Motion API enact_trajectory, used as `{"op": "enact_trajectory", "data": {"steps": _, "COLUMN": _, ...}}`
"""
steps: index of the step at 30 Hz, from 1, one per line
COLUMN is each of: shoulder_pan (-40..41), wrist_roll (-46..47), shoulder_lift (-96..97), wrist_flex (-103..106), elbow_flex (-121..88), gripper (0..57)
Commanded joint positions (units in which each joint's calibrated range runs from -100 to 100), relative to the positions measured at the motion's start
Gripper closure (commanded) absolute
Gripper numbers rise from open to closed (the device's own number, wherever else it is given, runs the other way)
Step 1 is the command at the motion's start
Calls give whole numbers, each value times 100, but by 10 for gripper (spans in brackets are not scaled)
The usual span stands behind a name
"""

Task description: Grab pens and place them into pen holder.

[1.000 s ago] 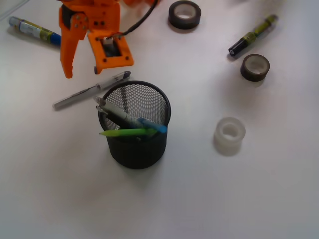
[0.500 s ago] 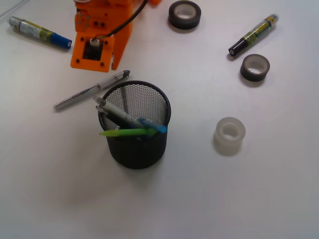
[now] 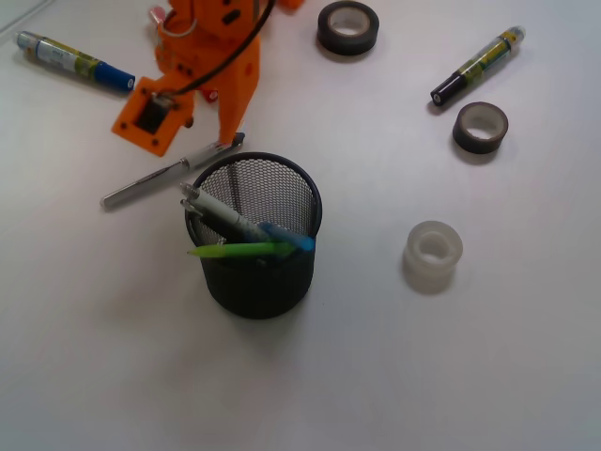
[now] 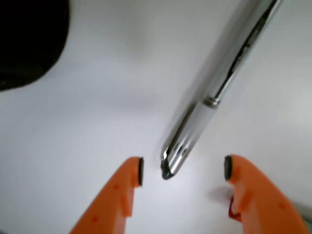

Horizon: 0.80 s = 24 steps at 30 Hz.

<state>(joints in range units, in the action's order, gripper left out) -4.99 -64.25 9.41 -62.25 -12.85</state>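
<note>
Silver pen (image 3: pixel 172 170) lies flat just left of the mesh cup (image 3: pixel 254 235), claw (image 3: pixel 202 127) low over its cap end; a shove could roll it against the cup; markers and tape rolls sit well apart. Wrist: claw (image 4: pixel 183 170) spread, tips (image 4: pixel 134 170) straddling only the pen's (image 4: pixel 214 97) end; pinched there, it may pivot or slip.

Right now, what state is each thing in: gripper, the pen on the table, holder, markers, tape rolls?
Gripper: open, jaws either side of the pen's end, not touching it.
Silver pen: lying flat on the table, beside the holder.
Holder: upright, several pens leaning inside.
Blue-capped marker: lying flat, capped.
Black-capped marker: lying flat, capped.
Three tape rolls: lying flat.
</note>
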Motion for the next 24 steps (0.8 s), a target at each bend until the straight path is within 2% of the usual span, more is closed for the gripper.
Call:
{"op": "enact_trajectory", "data": {"steps": 1, "shoulder_pan": -73, "wrist_roll": -15, "shoulder_lift": 211, "wrist_flex": 450, "elbow_flex": 35, "gripper": 381}}
{"op": "enact_trajectory", "data": {"steps": 19, "shoulder_pan": -671, "wrist_roll": -5, "shoulder_lift": 1299, "wrist_flex": 1789, "elbow_flex": 44, "gripper": 383}}
{"op": "enact_trajectory", "data": {"steps": 21, "shoulder_pan": -716, "wrist_roll": -5, "shoulder_lift": 1494, "wrist_flex": 1999, "elbow_flex": 44, "gripper": 417}}
{"op": "enact_trajectory", "data": {"steps": 24, "shoulder_pan": -753, "wrist_roll": -5, "shoulder_lift": 1596, "wrist_flex": 2139, "elbow_flex": 80, "gripper": 527}}
